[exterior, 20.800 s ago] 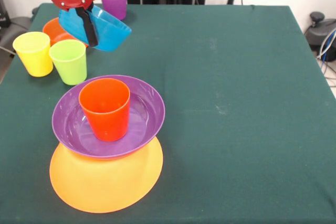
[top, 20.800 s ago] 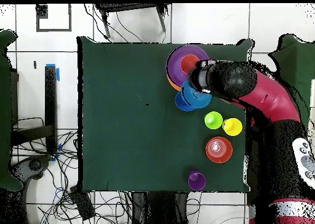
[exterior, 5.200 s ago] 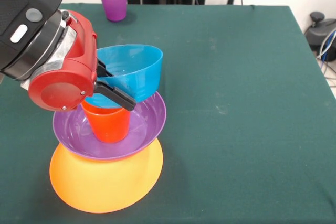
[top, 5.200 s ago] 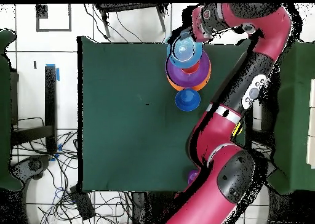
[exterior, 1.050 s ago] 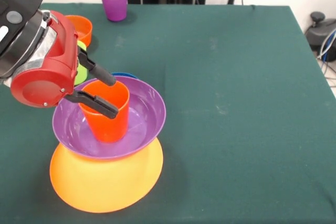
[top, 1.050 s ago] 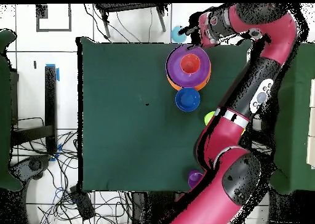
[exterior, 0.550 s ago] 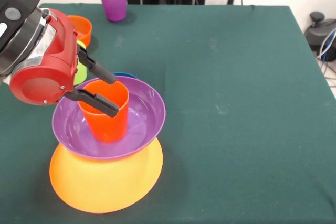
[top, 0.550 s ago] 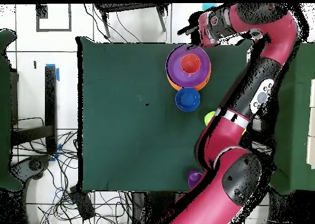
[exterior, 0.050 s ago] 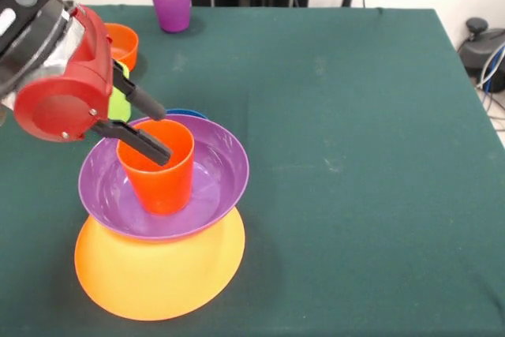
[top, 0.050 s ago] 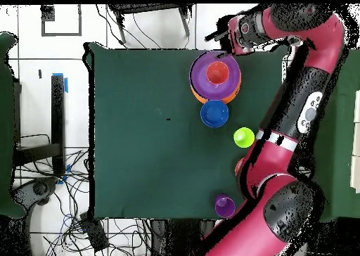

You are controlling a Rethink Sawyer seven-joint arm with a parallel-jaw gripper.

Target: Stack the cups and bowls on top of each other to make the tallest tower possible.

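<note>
- On the desk (exterior, 0.050 s ago: pixel 355 116), the tower (exterior, 0.050 s ago: pixel 162 219) is standing three high: yellow-orange bowl, purple bowl, orange-red cup (exterior, 0.050 s ago: pixel 156 165);
- claw (exterior, 0.050 s ago: pixel 154 130) is hanging apart, empty, beside that cup;
- remaining cups and bowls are sitting unstacked.

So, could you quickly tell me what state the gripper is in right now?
Gripper: open, holding nothing, its fingers spread near the rim of the purple bowl.

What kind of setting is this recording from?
Most likely a robotics lab: a green-covered table holding toy plastic cups and bowls, loose cables across a tiled floor, and a red robot arm over the table.
</note>
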